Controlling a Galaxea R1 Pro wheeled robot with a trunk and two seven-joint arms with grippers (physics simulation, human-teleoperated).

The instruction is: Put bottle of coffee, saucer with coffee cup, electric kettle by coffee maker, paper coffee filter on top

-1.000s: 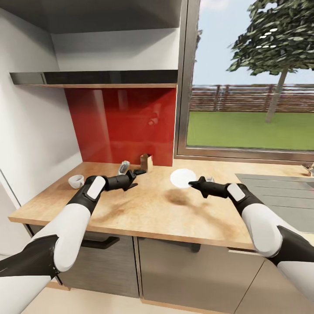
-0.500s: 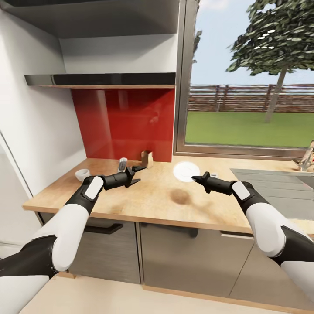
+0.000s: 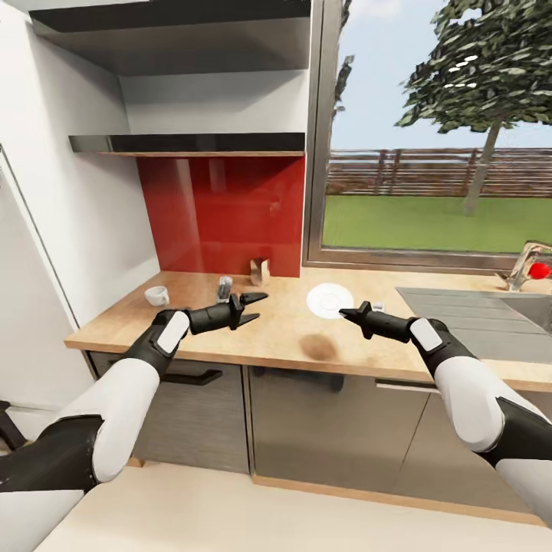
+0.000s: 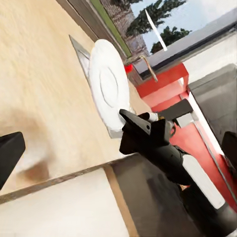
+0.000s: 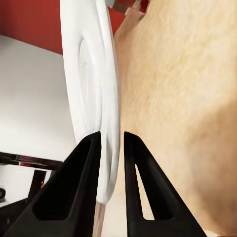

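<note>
White saucer (image 5: pixel 91 94) pinched at its rim by right claw (image 5: pixel 109 143); left claw (image 3: pixel 255 306) wide.

A glossy red backsplash (image 3: pixel 222 215) covers the wall behind the surface, with a dark shelf (image 3: pixel 188 142) running along its top edge and a white wall (image 3: pixel 73 199) beside it. A small brown paper bag (image 3: pixel 260 271) stands upright near the backsplash. To the other side, a large window (image 3: pixel 437 153) looks out on a green lawn (image 3: pixel 429 222), a wooden fence (image 3: pixel 437 172) and a leafy tree (image 3: pixel 491 77). Below the window lies a steel sink (image 3: pixel 468 314) with a tap (image 3: pixel 525 264) bearing a red knob. Grey cabinet fronts (image 3: pixel 322 422) with a black handle (image 3: pixel 192 376) stand over a pale floor (image 3: pixel 253 521).
</note>
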